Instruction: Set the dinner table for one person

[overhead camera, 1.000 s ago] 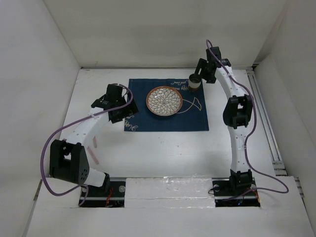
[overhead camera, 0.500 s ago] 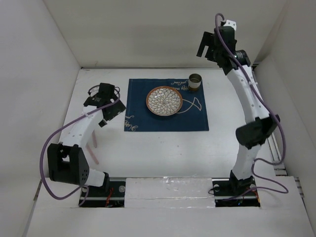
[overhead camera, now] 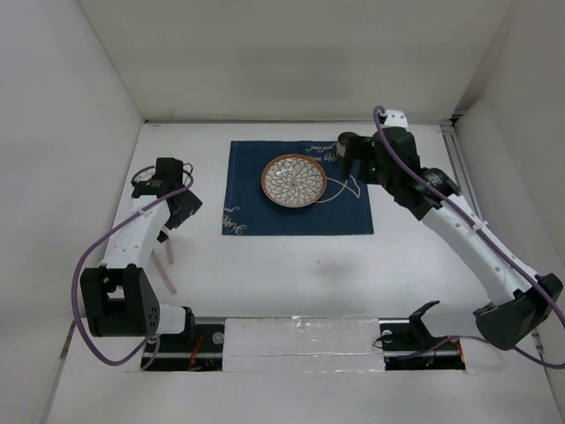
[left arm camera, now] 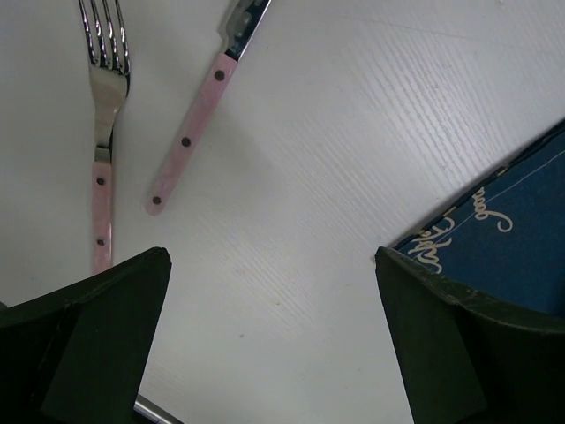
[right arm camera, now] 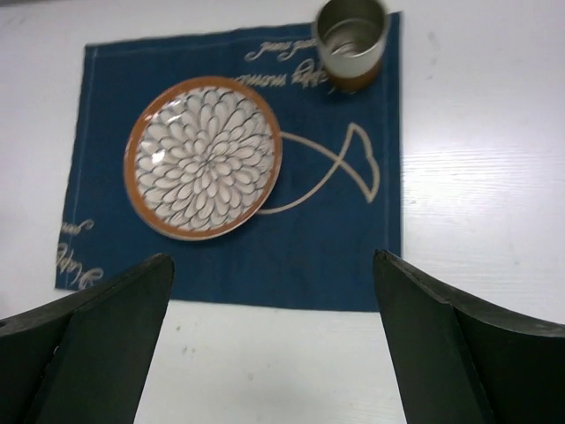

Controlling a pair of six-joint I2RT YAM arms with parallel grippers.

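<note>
The white dinner table (overhead camera: 291, 274) holds a navy placemat (overhead camera: 300, 212) with a flower-patterned plate (overhead camera: 294, 180) on it. In the right wrist view the plate (right arm camera: 203, 157) and a metal cup (right arm camera: 351, 40) stand on the placemat (right arm camera: 335, 238). My right gripper (overhead camera: 357, 157) (right arm camera: 274, 344) is open and empty above the mat's right part and partly hides the cup from the top view. My left gripper (overhead camera: 169, 193) (left arm camera: 274, 336) is open and empty, left of the mat. A pink-handled fork (left arm camera: 103, 106) and knife (left arm camera: 199, 115) lie on the table ahead of it.
White walls enclose the table on the left, back and right. The pink cutlery handles (overhead camera: 166, 276) show near the left arm's lower link. A metal rail (overhead camera: 477, 221) runs along the right edge. The placemat corner (left arm camera: 494, 238) is beside the left gripper's right finger.
The right gripper left the cup, rose high, then came down above the mat's right part. The left gripper moved left, away from the mat. Its arm is now drawn further in.
</note>
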